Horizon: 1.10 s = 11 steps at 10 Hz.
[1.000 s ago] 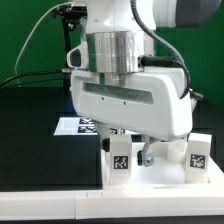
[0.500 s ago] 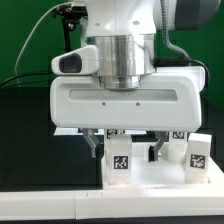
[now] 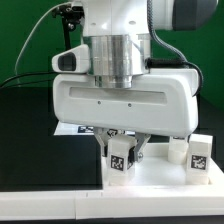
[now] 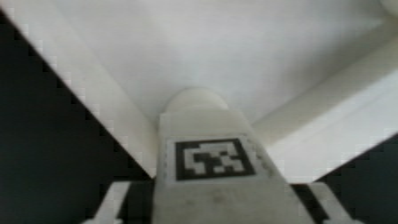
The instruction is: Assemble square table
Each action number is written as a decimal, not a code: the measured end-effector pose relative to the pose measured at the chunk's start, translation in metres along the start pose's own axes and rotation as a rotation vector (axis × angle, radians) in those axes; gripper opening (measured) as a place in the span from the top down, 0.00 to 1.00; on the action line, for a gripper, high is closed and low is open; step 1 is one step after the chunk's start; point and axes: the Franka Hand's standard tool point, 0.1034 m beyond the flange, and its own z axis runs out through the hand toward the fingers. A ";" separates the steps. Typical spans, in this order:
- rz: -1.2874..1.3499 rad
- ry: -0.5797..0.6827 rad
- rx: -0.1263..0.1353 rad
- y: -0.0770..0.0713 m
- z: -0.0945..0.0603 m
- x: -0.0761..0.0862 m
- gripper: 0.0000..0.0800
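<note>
Gripper (image 3: 124, 158) clenched on tagged leg (image 3: 120, 157), leg upright on square table slab (image 3: 160, 178).

Bright even light in ext. view; wrist view soft, blurred throughout.

White square slab (image 3: 150, 175) lies flat near the tabletop's front edge, with tagged white legs (image 3: 121, 157) and (image 3: 198, 155) standing upright on it.
</note>
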 end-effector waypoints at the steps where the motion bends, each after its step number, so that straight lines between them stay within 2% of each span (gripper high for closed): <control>1: 0.159 0.004 -0.007 0.000 0.000 -0.002 0.65; 3: 0.526 0.016 -0.020 -0.001 0.000 -0.002 0.65; 5: 0.908 -0.016 0.000 -0.001 -0.002 -0.001 0.65; 6: 1.003 -0.033 0.008 0.000 -0.002 0.000 0.64; 11: 1.270 -0.033 0.001 0.002 0.002 0.000 0.64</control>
